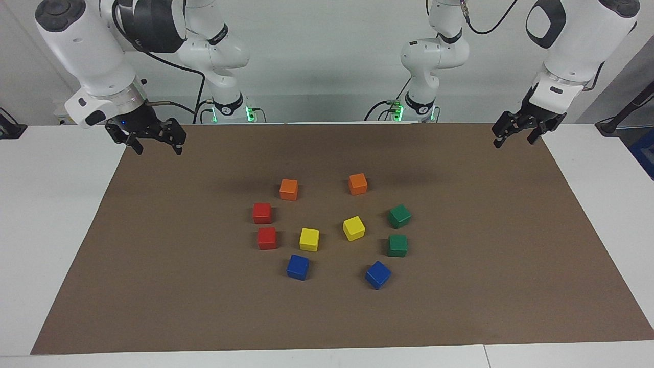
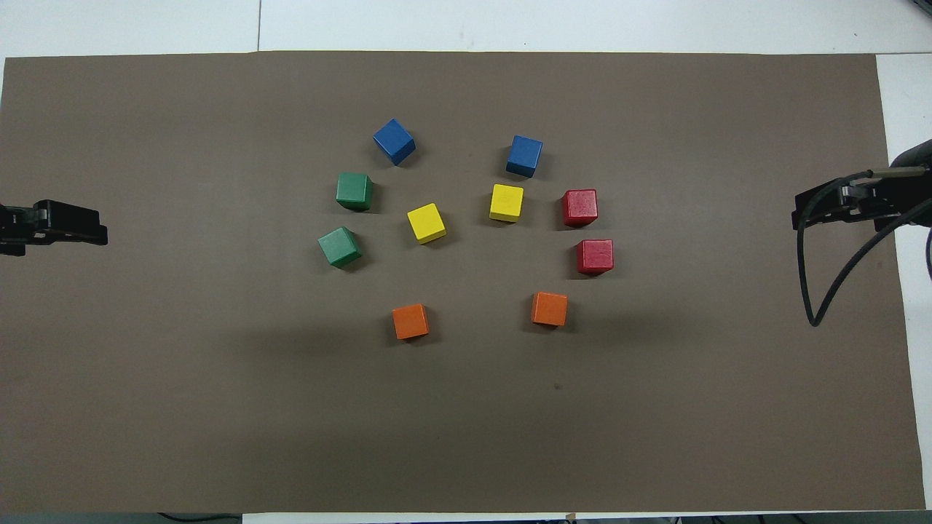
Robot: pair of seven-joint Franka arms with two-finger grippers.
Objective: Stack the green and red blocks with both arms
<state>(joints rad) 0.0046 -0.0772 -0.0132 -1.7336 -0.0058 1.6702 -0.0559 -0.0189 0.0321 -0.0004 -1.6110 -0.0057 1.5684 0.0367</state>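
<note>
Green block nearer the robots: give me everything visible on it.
The green block nearer the robots is a small dark green cube, matte and unmarked. It sits flat on the brown mat, turned askew to the mat's edges, toward the left arm's end. Nothing touches it; its green twin sits close by, apart, and no gripper is near it.

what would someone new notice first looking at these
The eye lands on a loose ring of coloured cubes in the middle of the brown mat: two red blocks toward the right arm's end, two green blocks toward the left arm's end, with orange, yellow and blue pairs between. Next come the two white arms, the left gripper and right gripper both open, each raised over its own end of the mat, holding nothing.
</note>
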